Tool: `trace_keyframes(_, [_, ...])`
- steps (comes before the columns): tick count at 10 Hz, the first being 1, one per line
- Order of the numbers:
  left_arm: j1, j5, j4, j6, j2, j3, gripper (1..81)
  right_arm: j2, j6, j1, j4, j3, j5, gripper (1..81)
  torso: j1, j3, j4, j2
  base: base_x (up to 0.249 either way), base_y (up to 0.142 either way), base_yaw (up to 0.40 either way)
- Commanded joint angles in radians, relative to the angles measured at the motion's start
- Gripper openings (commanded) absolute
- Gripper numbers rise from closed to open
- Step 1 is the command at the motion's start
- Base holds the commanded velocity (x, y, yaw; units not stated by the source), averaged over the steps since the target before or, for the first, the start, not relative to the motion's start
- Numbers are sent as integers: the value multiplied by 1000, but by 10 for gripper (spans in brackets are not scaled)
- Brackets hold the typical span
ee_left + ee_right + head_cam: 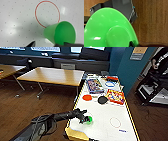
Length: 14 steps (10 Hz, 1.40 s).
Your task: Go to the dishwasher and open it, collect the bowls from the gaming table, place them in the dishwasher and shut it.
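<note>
the left gripper (84, 119) is over the near left part of the gaming table (105, 122), right at a green cup (88, 119). in the left wrist view the green cup (60, 33) is tipped, its open mouth facing the camera, and one dark finger (66, 44) touches its rim while another dark tip sits apart on the other side. so the jaws are wide, and i cannot tell if they truly pinch the cup. a red ring (47, 13) is drawn on the white dotted top just beside the cup.

in the right wrist view a green bowl (109, 32) shows very big and close, with a dark finger at its rim — it looks held by the right gripper, over the brown wood floor (150, 22).

farther along the table lie a red disc (87, 97), a black disc (102, 99) and two colourful boxes (115, 96). a wooden table (52, 75) stands to the far left, and a person stands at the far right.
</note>
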Motion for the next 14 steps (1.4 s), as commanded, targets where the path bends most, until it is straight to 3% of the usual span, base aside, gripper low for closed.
trace_keyframes(1, [-136,112,63,-210,20,52,811,-27,-1,4,-21,0,-63,10,0,0,0,0,0,0,0])
trace_keyframes(2, [-113,138,147,-254,32,78,811,-27,-1,2,-21,-2,-63,10,0,0,0,0,0,0,0])
trace_keyframes(3, [-94,169,193,-280,43,90,811,-27,-1,4,-21,-6,-63,10,0,0,0,0,0,0,0])
trace_keyframes(6, [-44,178,235,-282,46,103,811,-21,-1,4,-22,-9,-63,10,0,0,0,0,0,0,0])
trace_keyframes(7, [-32,181,254,-279,43,130,10,-19,-1,8,-24,-12,-65,10,0,0,0,0,0,0,0])
trace_keyframes(9, [-48,241,353,-285,17,251,10,-15,-1,14,-24,-15,-80,10,0,0,0,0,0,0,0])
trace_keyframes(12, [-165,224,341,-293,-77,508,10,-12,-1,17,-27,-11,-91,10,0,0,0,0,0,0,0])
trace_keyframes(13, [-203,186,341,-302,-115,586,10,-12,-1,17,-27,-9,-91,10,0,0,0,0,0,0,0])
trace_keyframes(14, [-225,65,336,-308,-185,678,10,-10,-1,17,-27,-9,-91,10,0,0,0,0,0,0,0])
